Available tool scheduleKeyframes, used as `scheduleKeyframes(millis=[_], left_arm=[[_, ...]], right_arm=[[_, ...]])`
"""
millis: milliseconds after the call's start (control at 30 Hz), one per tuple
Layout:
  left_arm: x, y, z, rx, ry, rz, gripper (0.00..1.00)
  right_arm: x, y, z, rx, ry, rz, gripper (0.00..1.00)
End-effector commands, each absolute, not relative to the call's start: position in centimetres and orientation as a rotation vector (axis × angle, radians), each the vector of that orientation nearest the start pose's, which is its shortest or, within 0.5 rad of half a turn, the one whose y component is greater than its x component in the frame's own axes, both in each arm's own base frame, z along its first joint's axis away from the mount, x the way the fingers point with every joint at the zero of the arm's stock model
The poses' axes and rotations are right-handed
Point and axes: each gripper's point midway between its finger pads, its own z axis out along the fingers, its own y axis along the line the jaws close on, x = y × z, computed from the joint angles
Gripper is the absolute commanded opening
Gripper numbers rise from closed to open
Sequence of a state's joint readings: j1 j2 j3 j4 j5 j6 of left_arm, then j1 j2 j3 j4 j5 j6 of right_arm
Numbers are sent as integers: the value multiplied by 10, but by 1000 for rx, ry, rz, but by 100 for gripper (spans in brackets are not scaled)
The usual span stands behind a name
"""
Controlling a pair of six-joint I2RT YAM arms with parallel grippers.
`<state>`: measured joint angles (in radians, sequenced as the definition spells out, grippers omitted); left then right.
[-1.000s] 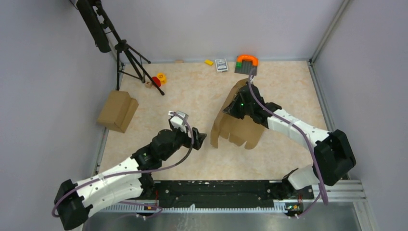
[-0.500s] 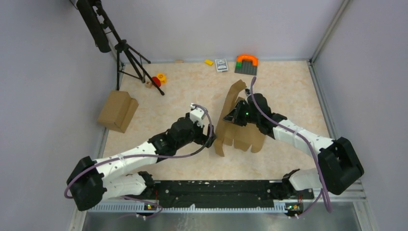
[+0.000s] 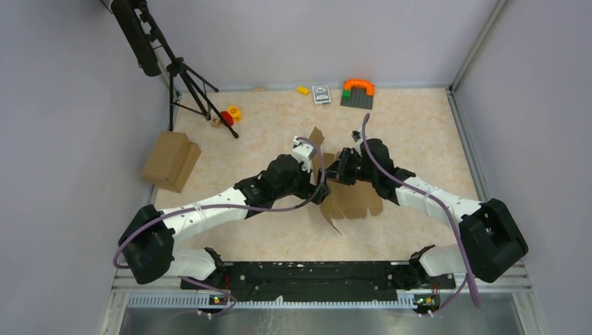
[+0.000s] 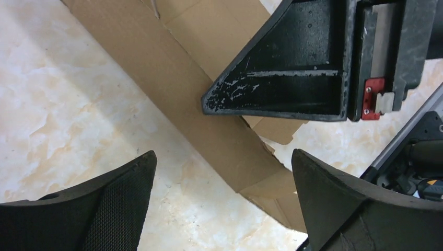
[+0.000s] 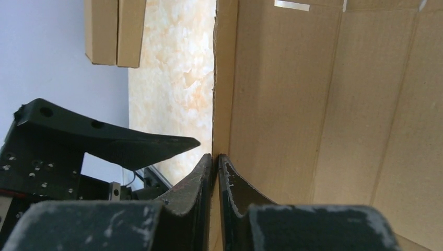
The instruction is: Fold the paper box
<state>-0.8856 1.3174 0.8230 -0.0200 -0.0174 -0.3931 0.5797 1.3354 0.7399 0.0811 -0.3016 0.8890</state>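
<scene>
The paper box (image 3: 352, 200) is a flat brown cardboard sheet with many flaps, partly lifted off the table, one flap (image 3: 317, 138) standing up. My right gripper (image 3: 335, 172) is shut on the sheet's edge; in the right wrist view its fingers (image 5: 215, 158) pinch the cardboard (image 5: 324, 104) edge-on. My left gripper (image 3: 320, 192) is open right beside it on the left. In the left wrist view its jaws (image 4: 223, 157) stand wide apart with a cardboard strip (image 4: 198, 110) between them, untouched, and the right gripper's finger (image 4: 292, 68) just above.
A bulkier brown carton (image 3: 171, 162) sits at the left table edge and also shows in the right wrist view (image 5: 112, 31). A black tripod (image 3: 185, 77) stands back left with small toys (image 3: 229, 115) at its foot. An orange-and-grey piece (image 3: 357, 92) and a small card box (image 3: 321, 94) lie at the back.
My left arm has reached right and forward until its open gripper meets the sheet. My right gripper has pulled the sheet a little toward me, still holding it.
</scene>
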Motion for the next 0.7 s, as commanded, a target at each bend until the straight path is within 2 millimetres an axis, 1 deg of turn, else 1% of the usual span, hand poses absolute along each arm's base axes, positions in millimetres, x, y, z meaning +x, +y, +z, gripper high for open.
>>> scheduleKeyframes(millis=[0, 100, 167, 200, 267, 300, 333, 400, 467, 567, 667], left_arm=[[246, -324, 155, 449, 2151, -824, 99], [250, -323, 144, 388, 2215, -854, 98], [253, -321, 133, 357, 2263, -861, 96], [252, -320, 129, 352, 2285, -871, 95], [252, -318, 123, 349, 2313, -885, 94], [253, -317, 120, 348, 2322, -885, 93], [254, -315, 117, 345, 2331, -880, 93], [257, -308, 111, 335, 2351, -851, 91], [259, -300, 104, 325, 2377, -818, 90], [262, -292, 96, 311, 2400, -794, 89], [268, -279, 86, 250, 2446, -738, 88]], right_arm=[[280, 288, 166, 130, 2205, 1235, 9], [278, 291, 165, 123, 2208, 1242, 13], [277, 293, 163, 118, 2216, 1243, 20], [276, 294, 162, 117, 2218, 1243, 29], [277, 291, 157, 134, 2235, 1215, 53], [278, 288, 156, 137, 2241, 1190, 60], [279, 284, 154, 133, 2250, 1147, 64], [284, 271, 154, 129, 2266, 1026, 68], [288, 252, 154, 128, 2279, 889, 71], [292, 220, 154, 142, 2289, 732, 72], [294, 182, 153, 190, 2300, 637, 74]])
